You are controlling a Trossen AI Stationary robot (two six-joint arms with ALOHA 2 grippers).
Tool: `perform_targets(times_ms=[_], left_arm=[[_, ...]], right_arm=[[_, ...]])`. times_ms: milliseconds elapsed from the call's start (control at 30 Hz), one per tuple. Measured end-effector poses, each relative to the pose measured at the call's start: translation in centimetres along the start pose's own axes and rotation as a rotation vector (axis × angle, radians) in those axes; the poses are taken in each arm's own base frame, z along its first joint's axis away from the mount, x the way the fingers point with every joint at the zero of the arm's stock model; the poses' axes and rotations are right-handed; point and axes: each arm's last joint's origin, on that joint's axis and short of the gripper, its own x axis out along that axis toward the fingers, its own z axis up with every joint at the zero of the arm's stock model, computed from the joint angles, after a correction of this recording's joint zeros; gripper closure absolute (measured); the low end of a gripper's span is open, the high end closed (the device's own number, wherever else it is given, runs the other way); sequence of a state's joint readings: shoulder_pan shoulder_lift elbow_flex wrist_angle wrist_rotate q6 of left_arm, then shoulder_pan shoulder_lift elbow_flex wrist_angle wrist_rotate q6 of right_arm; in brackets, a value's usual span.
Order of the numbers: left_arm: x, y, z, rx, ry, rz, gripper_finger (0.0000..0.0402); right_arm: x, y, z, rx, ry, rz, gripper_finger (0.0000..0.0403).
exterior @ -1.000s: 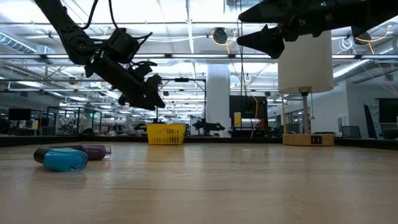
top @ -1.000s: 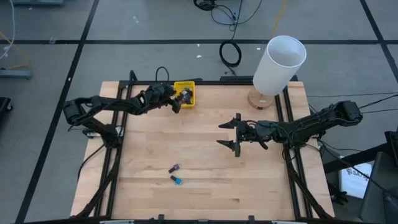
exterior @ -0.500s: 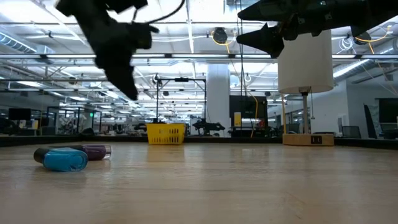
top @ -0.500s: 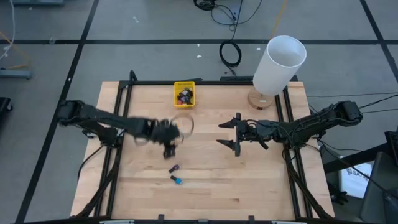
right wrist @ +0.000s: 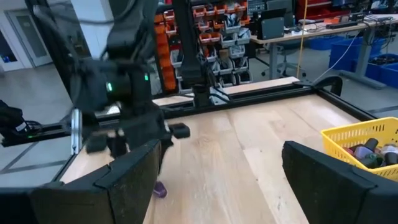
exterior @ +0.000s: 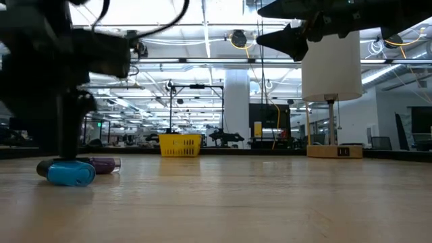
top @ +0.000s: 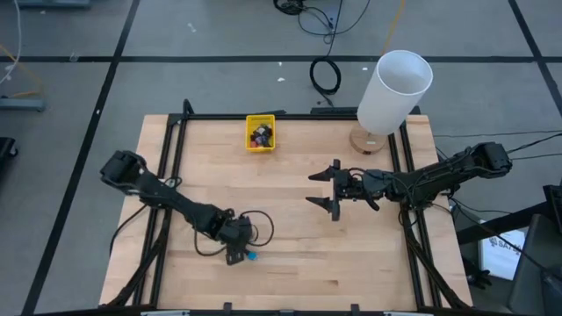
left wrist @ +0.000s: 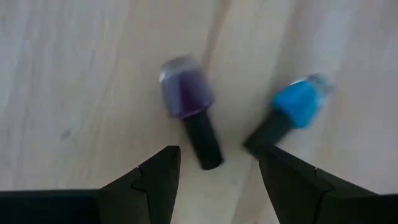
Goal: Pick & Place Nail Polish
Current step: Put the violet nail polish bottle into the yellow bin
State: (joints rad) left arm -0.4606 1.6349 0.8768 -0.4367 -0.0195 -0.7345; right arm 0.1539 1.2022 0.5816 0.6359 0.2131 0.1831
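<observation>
L hand (left wrist: 216,177) open, low; R hand (top: 335,189) open, raised.

- Loose nail polish bottles lying on the table (top: 351,254): two, one purple bottle (left wrist: 185,97) and one blue bottle (left wrist: 296,104).
- Yellow bin (top: 248,141): one, holding more bottles, number not countable.
- Lamp (top: 394,90): one.
- Robot arms: two.

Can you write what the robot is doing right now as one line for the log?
left tool: open, above purple bottle and blue bottle | bottles: lying on table, not grasped | right tool: open, waiting mid-table | yellow bin: holds bottles
</observation>
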Motion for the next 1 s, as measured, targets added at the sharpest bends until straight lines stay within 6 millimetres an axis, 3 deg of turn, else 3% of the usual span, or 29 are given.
perform_targets(times_ms=[200,600,1000], left_arm=[[1.5,0.9,0.4,-0.067,0.03,0.052,0.0188],[1.5,1.5,0.6,-0.121,0.071,0.05,0.0188],[1.4,2.2,0.1,-0.207,0.056,0.183,0.0188]], right_arm=[[0.0,0.0,0.0,0.017,-0.004,0.001,0.0083],[0.0,0.0,0.0,0.024,-0.004,0.002,0.0083],[0.0,0.0,0.0,0.016,-0.003,0.001,0.0083]])
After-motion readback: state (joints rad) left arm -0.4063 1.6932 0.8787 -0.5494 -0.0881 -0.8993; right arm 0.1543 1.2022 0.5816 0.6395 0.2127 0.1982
